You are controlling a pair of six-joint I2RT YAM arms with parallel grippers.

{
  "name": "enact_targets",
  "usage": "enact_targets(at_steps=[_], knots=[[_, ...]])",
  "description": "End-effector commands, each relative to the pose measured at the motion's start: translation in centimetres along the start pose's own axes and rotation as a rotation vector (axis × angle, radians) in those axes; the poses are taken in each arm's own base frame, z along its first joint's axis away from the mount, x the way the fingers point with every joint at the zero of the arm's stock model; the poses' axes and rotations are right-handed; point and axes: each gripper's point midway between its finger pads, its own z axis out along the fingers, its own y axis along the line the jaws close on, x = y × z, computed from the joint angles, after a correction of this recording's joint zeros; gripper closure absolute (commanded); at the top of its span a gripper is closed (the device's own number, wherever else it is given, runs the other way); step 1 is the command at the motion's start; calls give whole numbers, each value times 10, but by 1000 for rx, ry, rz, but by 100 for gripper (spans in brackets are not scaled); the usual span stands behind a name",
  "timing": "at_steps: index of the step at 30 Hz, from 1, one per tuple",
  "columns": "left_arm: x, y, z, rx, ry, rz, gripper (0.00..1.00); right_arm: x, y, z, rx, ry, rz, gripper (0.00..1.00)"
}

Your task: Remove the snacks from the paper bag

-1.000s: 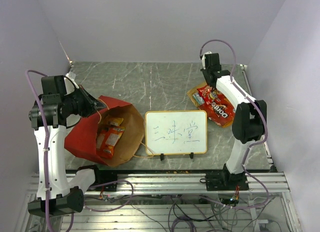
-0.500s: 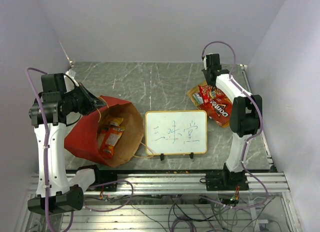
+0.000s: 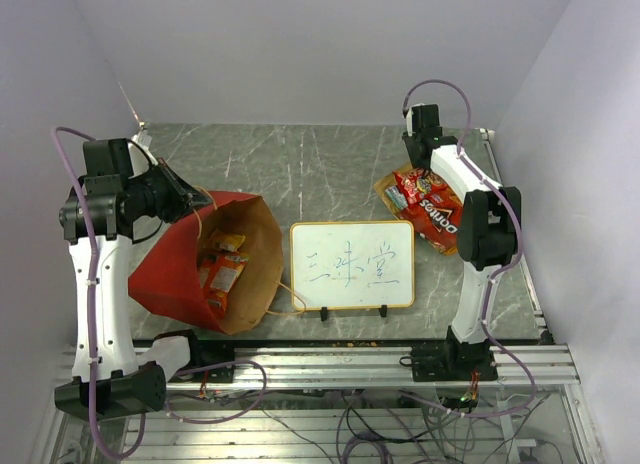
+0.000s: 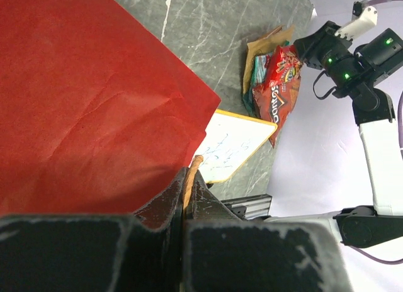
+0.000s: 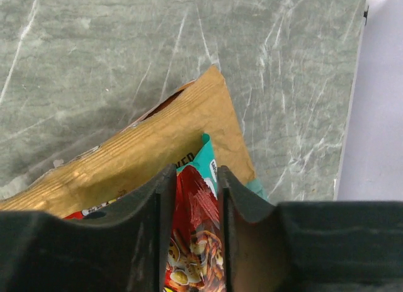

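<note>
The red paper bag [image 3: 165, 279] lies on its side at the left, its brown mouth facing right, and also fills the left wrist view [image 4: 82, 103]. Orange and yellow snack packets [image 3: 222, 272] lie inside it. My left gripper [image 3: 195, 199] [image 4: 189, 169] is shut on the bag's brown cord handle [image 4: 193, 161] and lifts its upper edge. At the back right is a snack pile with a red Doritos bag [image 3: 445, 212]. My right gripper [image 3: 418, 174] [image 5: 192, 172] stands over the pile, jaws narrowly apart with a red snack packet [image 5: 195, 229] filling the gap, above a tan packet [image 5: 138, 160] and a teal one [image 5: 211, 158].
A framed whiteboard [image 3: 352, 265] with writing stands on small feet at the front middle, between the bag and the snack pile. The bag's other handle [image 3: 285, 302] loops out onto the table beside it. Walls close in the left, back and right sides.
My left gripper still holds up the bag's upper edge, keeping the mouth open. My right arm has come down slightly over the snack pile.
</note>
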Motion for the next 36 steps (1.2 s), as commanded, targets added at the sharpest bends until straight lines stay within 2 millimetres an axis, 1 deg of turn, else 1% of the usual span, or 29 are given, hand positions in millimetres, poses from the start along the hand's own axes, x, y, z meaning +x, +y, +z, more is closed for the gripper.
enact_targets(at_steps=[1, 2, 3, 4, 7, 10, 12, 15, 16, 18, 19, 20, 22, 25, 26, 27, 28, 29, 30, 31, 32, 35, 36], knots=[[-9, -17, -5, 59, -28, 40, 93, -14, -11, -15, 14, -42, 36, 64], [-9, -18, -6, 60, -31, 40, 93, -12, -11, -14, 14, -37, 32, 60], [-9, -18, -6, 63, -32, 38, 93, -19, -17, -24, 23, -60, 40, 58], [-9, -19, -6, 66, -33, 38, 93, -21, -19, -28, 30, -67, 43, 54], [-9, -19, -7, 66, -34, 40, 93, -29, -23, -40, 28, -90, 58, 49], [-9, -20, -8, 66, -38, 45, 93, -41, -23, -54, -3, -128, 92, 45], [-9, -21, -9, 67, -41, 47, 93, -54, -17, -69, -51, -170, 128, 42], [-8, -21, -11, 67, -44, 50, 93, -70, 8, -96, -165, -243, 154, 38], [-7, -21, -11, 68, -44, 49, 93, -76, 21, -107, -203, -274, 151, 38], [-6, -21, -12, 71, -45, 49, 93, -89, 64, -138, -317, -349, 102, 37], [-5, -20, -12, 71, -44, 48, 93, -90, 87, -154, -371, -382, 57, 37], [-4, -19, -11, 74, -41, 48, 93, -95, 110, -174, -423, -434, 3, 37], [-1, -18, -10, 78, -35, 39, 93, -97, 154, -212, -527, -521, -68, 37], [2, -17, -10, 85, -34, 31, 93, -91, 216, -278, -759, -678, -176, 36], [2, -17, -10, 85, -34, 31, 93, -85, 232, -300, -838, -740, -235, 36], [2, -17, -11, 84, -36, 32, 93, -76, 250, -327, -935, -819, -317, 36], [3, -17, -12, 79, -37, 34, 93, -68, 262, -353, -1000, -931, -404, 36], [3, -16, -13, 76, -38, 34, 93, -50, 276, -370, -1053, -1001, -509, 36], [3, -16, -13, 74, -38, 34, 93, -37, 289, -388, -1088, -1096, -611, 35], [4, -16, -13, 76, -38, 34, 93, -25, 302, -401, -1114, -1173, -698, 34], [5, -15, -13, 76, -36, 31, 93, -11, 315, -410, -1139, -1222, -781, 34], [8, -14, -12, 76, -29, 26, 93, 17, 351, -423, -1218, -1283, -966, 34], [9, -13, -13, 74, -25, 24, 93, 22, 361, -426, -1233, -1300, -1012, 34]])
